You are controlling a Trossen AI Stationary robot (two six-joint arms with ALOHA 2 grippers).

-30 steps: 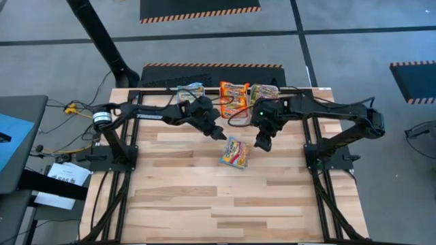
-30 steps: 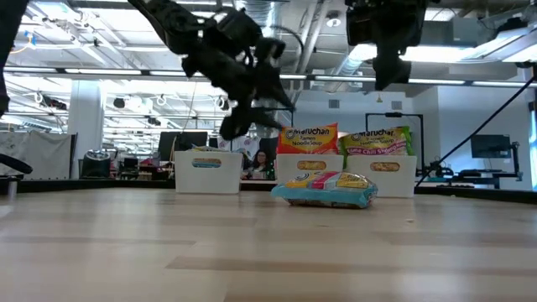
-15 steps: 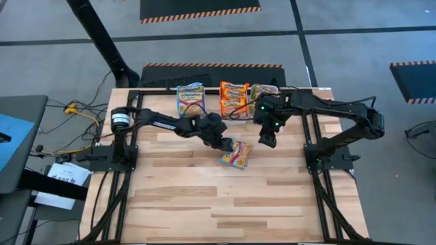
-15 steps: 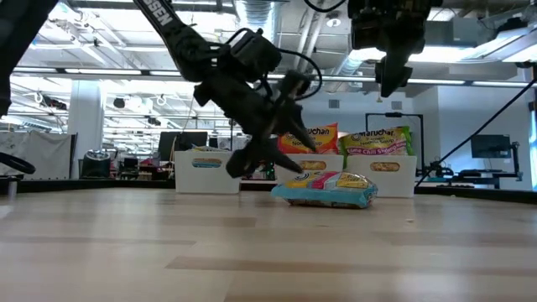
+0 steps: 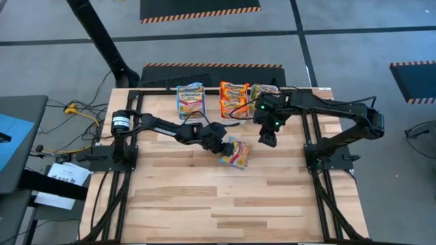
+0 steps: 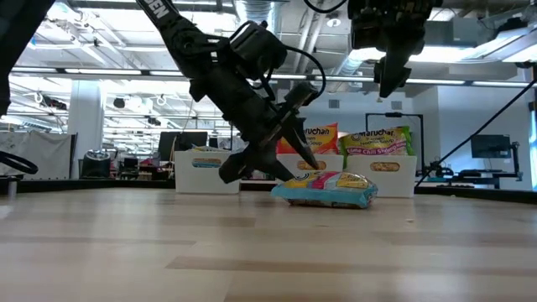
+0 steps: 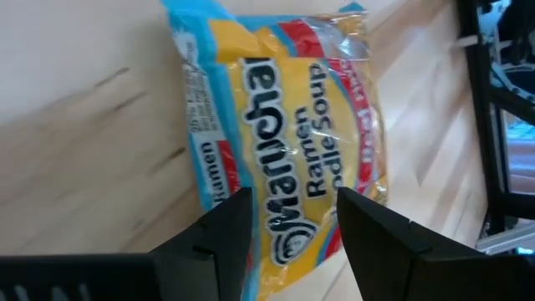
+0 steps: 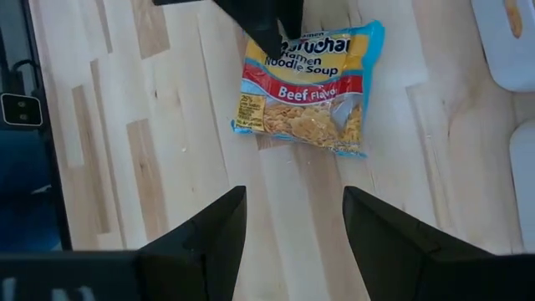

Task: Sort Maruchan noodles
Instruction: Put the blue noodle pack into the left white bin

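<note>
One blue-edged Maruchan noodles packet [image 5: 236,154] [image 6: 325,189] [image 8: 309,84] lies flat on the table near its middle. My left gripper [image 5: 223,144] [image 7: 288,205] is open and slants down over the packet's left end, with the logo band [image 7: 280,142] showing between its fingers. My right gripper [image 5: 267,140] [image 6: 391,84] [image 8: 292,205] hangs open, high above the table to the packet's right. Further packets stand in three white bins at the far edge: blue [image 5: 191,99], orange [image 5: 234,97], green [image 5: 263,92]. My left gripper comes slanting down from the table's left. Its open fingers [image 8: 267,32] stand at the packet's left end [image 7: 251,180]. I cannot tell whether they touch it. The packet lies flat on the table.
The white bins [image 6: 207,172] [image 6: 386,174] line the far edge behind the packet. Black frame rails [image 5: 126,163] [image 5: 320,170] run along both sides of the table. Bare wood [image 5: 225,204] fills the near half.
My left gripper has come down and toward the near edge, onto the lying packet's left end, rolling its wrist as it came. The packet has stayed where it was.
</note>
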